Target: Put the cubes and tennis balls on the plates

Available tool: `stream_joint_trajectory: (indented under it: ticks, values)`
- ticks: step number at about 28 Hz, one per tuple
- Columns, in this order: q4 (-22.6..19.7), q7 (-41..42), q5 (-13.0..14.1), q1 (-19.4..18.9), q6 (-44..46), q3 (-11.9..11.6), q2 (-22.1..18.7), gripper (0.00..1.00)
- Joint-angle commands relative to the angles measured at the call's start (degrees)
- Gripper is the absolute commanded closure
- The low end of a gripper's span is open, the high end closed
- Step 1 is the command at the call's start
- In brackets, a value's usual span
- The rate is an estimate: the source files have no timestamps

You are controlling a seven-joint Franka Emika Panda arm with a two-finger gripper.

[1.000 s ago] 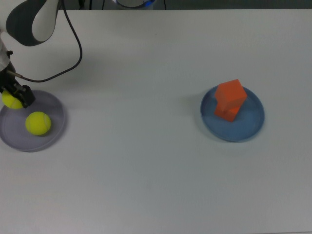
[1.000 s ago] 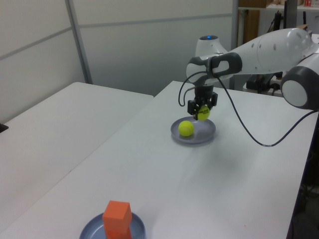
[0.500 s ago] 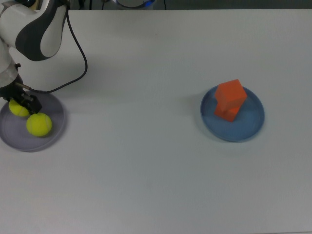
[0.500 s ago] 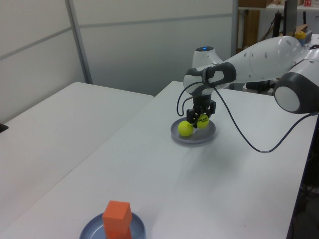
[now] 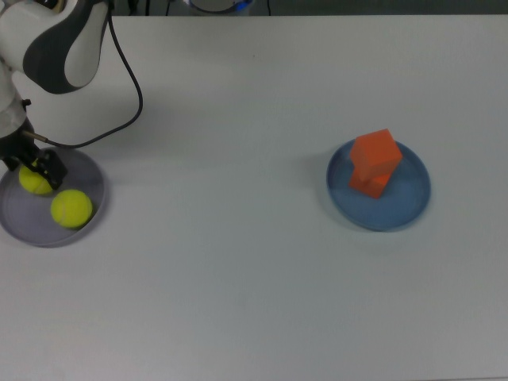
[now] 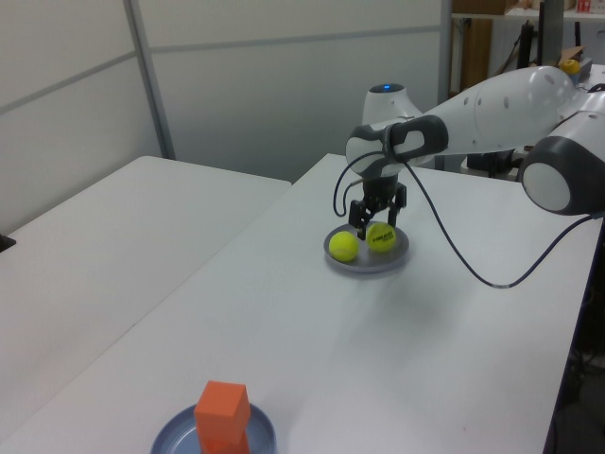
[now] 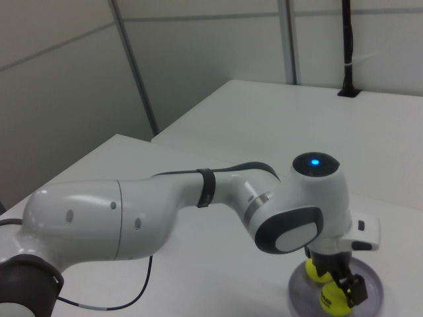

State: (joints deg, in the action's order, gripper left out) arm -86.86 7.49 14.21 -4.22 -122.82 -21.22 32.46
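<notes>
On the lavender plate [image 5: 16, 226], at the top view's left edge of the white table [image 5: 238, 262], both tennis balls now lie: one tennis ball [image 5: 72, 208] rests free toward the plate's near side, and the second tennis ball [image 5: 34, 182] sits just beside it, directly under the gripper [image 5: 33, 168]. In the left view the gripper's black fingers [image 6: 360, 218] stand spread apart just above this second ball and straddle its top; no grip is evident, so the gripper is judged parted and holding nothing. The right view confirms two balls on the lavender plate beneath the arm's wrist, one bearing dark lettering. Well apart from the lavender plate, toward the top view's right, the blue plate [image 5: 406, 208] carries both orange cubes, the upper cube [image 5: 376, 153] stacked askew on the lower cube [image 5: 371, 183]. Assessment: all four items are on plates, so the placing work appears complete. What remains, by judgement, is for the arm to lift clear of the lavender plate without nudging either ball. The tilted cube stack looks stable but is a minor risk if jarred.
</notes>
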Motion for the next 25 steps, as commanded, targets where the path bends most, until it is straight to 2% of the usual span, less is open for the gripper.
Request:
stream_joint_trajectory:
  ticks: [1, 6, 10, 14, 16, 17, 18, 20, 25]
  values:
    - [-1.1, 1.5, 1.2, -3.1, 5.1, -0.5, -6.9, 0.00]
    - [-1.1, 1.3, 1.0, -6.1, 13.8, 0.0, -14.0, 0.00]
    - [-0.9, -0.8, 0.6, -7.8, 16.7, 1.6, -16.2, 0.00]
    - [-0.3, -6.0, -1.8, -8.3, 17.1, 7.1, -17.5, 0.00]
    - [-0.4, -8.4, -4.8, -8.3, 17.2, 9.6, -18.2, 0.00]
    - [-0.7, -10.9, -7.7, -8.3, 17.5, 12.3, -19.0, 0.00]
    - [-0.9, -12.1, -9.0, -8.3, 17.6, 13.5, -19.4, 0.00]
    - [-1.0, -13.7, -10.3, -8.3, 17.8, 14.6, -19.6, 0.00]
    - [-1.4, -14.3, -10.6, -8.3, 18.4, 15.1, -20.4, 0.00]
